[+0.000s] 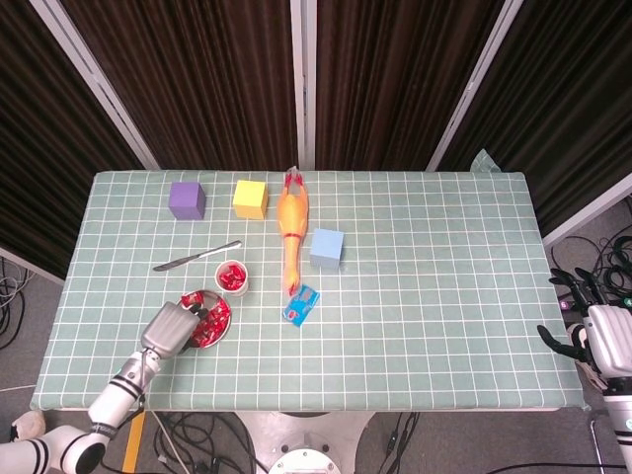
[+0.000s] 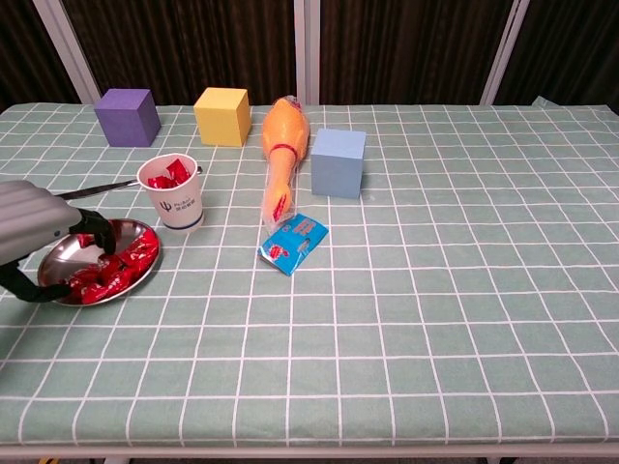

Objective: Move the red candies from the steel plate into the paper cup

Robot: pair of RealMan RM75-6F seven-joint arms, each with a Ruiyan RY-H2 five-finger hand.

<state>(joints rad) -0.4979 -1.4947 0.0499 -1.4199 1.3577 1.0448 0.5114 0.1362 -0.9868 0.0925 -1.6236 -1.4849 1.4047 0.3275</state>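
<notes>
Dark ribbed curtains hung behind a table covered in a pale green checked cloth. Near its front left corner sat a round shiny steel plate heaped with red wrapped candies, and just behind it, close but apart, stood a white paper cup with several more red candies inside. The robot's grey left hand was down over the left part of the plate, its dark fingers curled among the sweets; whether anything was pinched between them I could not tell, since the back of the hand hid the tips in the view from above. Its right hand hung off the table's right edge, well away from everything, fingers spread and holding nothing.

Behind the cup a metal table knife lay slanted on the cloth. Along the far side stood a purple cube and a yellow cube, well apart from each other. Right of the yellow one an orange rubber chicken toy stretched toward the front, and a light blue cube stood just beside it. A small blue snack packet lay near the chicken's front end.
</notes>
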